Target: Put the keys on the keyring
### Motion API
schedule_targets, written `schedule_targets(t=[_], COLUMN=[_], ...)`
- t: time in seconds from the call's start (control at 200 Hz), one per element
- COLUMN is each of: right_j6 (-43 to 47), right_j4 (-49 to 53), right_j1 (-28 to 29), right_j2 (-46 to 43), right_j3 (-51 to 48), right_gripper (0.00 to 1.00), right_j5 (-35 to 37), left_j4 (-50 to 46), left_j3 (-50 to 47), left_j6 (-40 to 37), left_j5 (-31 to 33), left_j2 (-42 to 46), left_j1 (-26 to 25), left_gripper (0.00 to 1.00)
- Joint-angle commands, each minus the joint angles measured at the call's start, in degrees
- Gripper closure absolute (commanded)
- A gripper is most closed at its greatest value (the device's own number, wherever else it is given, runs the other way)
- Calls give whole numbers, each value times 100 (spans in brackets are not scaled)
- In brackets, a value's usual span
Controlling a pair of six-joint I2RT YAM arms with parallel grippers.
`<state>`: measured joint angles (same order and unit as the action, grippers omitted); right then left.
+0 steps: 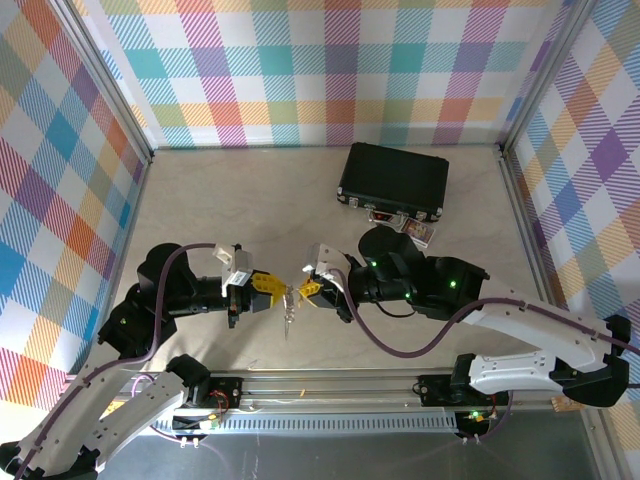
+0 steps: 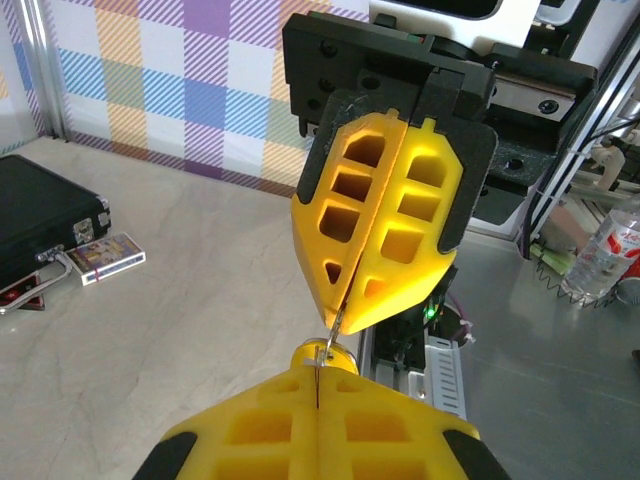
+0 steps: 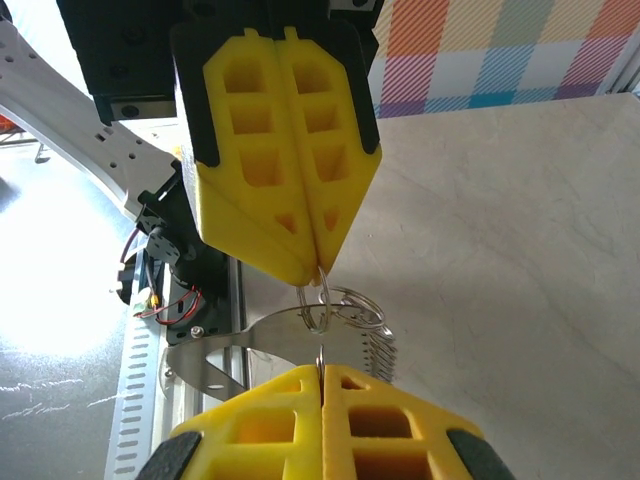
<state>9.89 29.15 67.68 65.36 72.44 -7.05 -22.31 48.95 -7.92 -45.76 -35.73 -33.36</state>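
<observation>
both shut tight: my left gripper [image 1: 276, 291] and right gripper [image 1: 303, 291] meet tip to tip, each seeming to pinch the keyring [image 3: 345, 305] wire between them. to do this well i'd grip firmly and twist gently, so the coil gapes without slipping. the keys [image 1: 288, 318] hang at six o'clock below my tips.

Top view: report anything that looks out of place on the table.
Nothing spilled or damaged. The black case sits askew to the back wall, with a small printed box loose at its front. The keyring is pinched in mid-air between left gripper and right gripper, a key dangling.
</observation>
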Motion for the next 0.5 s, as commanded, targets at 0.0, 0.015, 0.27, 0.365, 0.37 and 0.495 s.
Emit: schedule_targets(t=[0.0, 0.015, 0.27, 0.365, 0.37, 0.495], right_j6=[-65, -68, -173, -196, -202, -211], right_j4=[-180, -183, -257, -280, -283, -334], right_j1=[61, 61, 70, 70, 70, 70], right_j2=[-6, -4, 64, 74, 74, 76], right_j3=[209, 209, 196, 207, 212, 201], right_gripper=[100, 100, 100, 100, 100, 100], right_j5=[-43, -43, 11, 43, 45, 118], left_j4=[279, 279, 321, 333, 328, 326], left_j3=[-60, -61, -92, -99, -102, -97], left_j6=[63, 63, 115, 116, 116, 114], left_j5=[62, 75, 129, 122, 121, 100], left_j2=[79, 87, 112, 114, 112, 104], left_j1=[-63, -65, -65, -65, -65, -65], left_gripper=[100, 100, 100, 100, 100, 100])
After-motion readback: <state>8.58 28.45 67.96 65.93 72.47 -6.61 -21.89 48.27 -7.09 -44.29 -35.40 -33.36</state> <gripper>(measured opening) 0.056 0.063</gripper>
